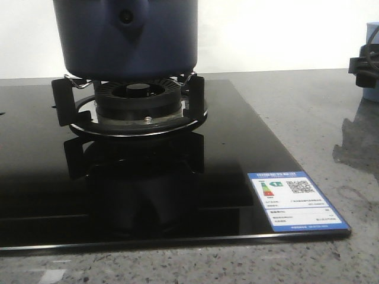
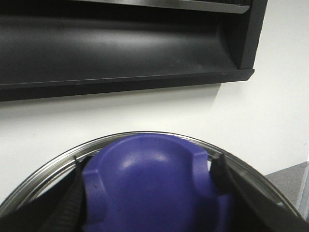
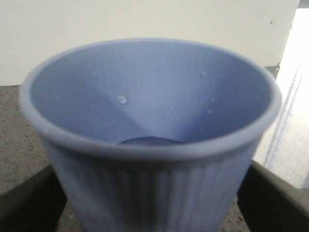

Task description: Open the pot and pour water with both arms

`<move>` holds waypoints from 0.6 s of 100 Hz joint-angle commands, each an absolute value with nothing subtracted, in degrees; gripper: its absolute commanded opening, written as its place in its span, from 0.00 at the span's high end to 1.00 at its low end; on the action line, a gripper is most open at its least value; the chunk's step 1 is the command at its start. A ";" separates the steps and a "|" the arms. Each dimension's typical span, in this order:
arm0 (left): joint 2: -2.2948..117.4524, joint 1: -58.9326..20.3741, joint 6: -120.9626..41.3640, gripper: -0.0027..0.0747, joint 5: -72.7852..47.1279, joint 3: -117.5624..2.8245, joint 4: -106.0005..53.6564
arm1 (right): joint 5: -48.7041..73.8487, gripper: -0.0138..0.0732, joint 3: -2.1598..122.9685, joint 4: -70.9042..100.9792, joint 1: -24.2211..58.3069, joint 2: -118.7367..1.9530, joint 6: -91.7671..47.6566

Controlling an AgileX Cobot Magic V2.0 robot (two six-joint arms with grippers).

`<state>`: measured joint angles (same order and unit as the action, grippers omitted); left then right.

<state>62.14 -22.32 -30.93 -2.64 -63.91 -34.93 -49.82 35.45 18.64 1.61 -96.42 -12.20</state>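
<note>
- The left hand (image 2: 149, 212) is seen only in its own wrist view, where its two dark fingers (image 2: 67, 208) are set against either side of a purple lid knob (image 2: 154, 186) (their lower parts are cut off by the frame edge).
- The right hand (image 3: 154, 203) is closed around a pale blue ribbed cup (image 3: 149, 140), one dark finger (image 3: 273, 195) pressed to each side.
- At the right edge of the front view, the right hand (image 1: 362, 66) is glimpsed as a dark clamp against the cup (image 1: 372, 35).
</note>
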 commanded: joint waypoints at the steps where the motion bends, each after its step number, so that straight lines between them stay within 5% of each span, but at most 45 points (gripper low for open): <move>1: 60.52 -22.15 -30.68 0.45 2.15 -65.90 -34.99 | -55.09 0.12 37.64 17.73 1.36 -94.49 -12.93; 31: 60.52 -22.15 -30.68 0.45 2.15 -65.90 -34.99 | -54.36 0.42 38.03 17.73 1.36 -94.35 -12.93; 60: 60.52 -22.15 -30.68 0.45 2.15 -65.90 -34.99 | -43.68 0.42 38.03 6.50 1.74 -87.43 -12.93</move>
<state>62.14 -22.32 -30.93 -2.77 -63.91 -34.93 -41.98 36.56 12.93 1.61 -92.43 -12.20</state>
